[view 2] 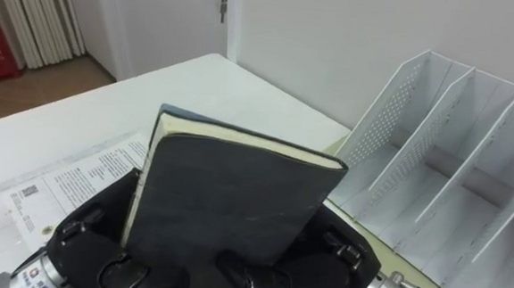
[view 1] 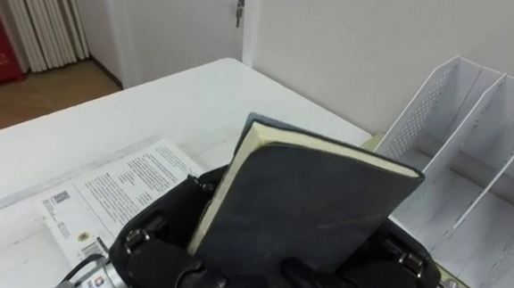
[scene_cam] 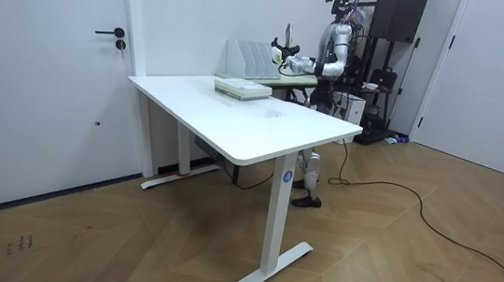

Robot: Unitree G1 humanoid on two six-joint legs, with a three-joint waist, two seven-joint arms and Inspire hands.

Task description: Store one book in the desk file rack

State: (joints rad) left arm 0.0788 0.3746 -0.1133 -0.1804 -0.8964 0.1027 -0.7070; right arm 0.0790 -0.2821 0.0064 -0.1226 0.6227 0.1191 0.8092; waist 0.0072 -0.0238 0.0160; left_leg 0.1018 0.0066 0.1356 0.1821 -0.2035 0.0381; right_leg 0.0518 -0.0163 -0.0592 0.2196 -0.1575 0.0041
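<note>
A dark grey book (view 1: 307,201) with cream page edges stands tilted upright close in front of me. My left hand (view 1: 148,245) holds its lower left side and my right hand (view 1: 406,260) its lower right. Curled fingers (view 1: 307,281) of both wrap the bottom edge. The white desk file rack (view 1: 472,130), with perforated sides and several slots, stands to the right of the book at the table's back. In the room view the book (scene_cam: 287,43) is held above the table's far end, beside the rack (scene_cam: 247,58).
A printed booklet (view 1: 120,194) lies on the white table (view 1: 179,95) left of my hands. In the room view a flat stack (scene_cam: 242,88) of books lies in front of the rack. A wall and door are behind the table; dark shelves stand behind me.
</note>
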